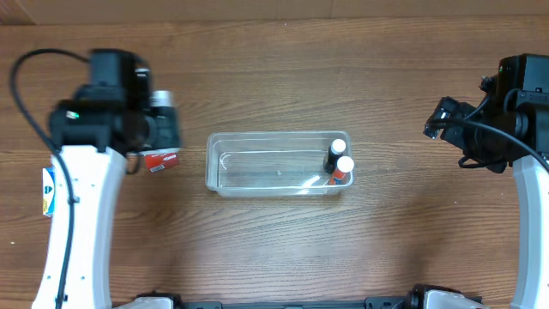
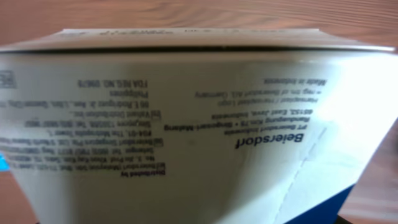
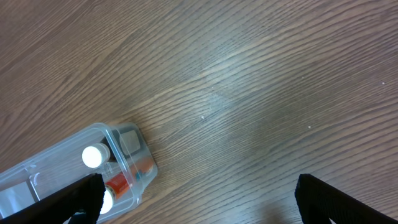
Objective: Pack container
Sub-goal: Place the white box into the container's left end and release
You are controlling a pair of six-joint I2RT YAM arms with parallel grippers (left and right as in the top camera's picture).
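Observation:
The container point(image 1: 257, 172) is a clear rectangular tub at the table's middle. Two white-capped bottles point(image 1: 340, 160) stand at its right end, and they also show in the right wrist view point(image 3: 94, 155) inside the container's corner point(image 3: 134, 186). My left gripper point(image 1: 159, 137) is left of the tub and holds a white and blue box point(image 1: 161, 159). That box point(image 2: 199, 124) fills the left wrist view with small printed text and hides the fingers. My right gripper point(image 1: 439, 124) is open and empty, off to the tub's right point(image 3: 199, 193).
Bare wood table surrounds the tub. A blue and white box lies on the table beside the left arm. The arm bases stand at the table's front edge.

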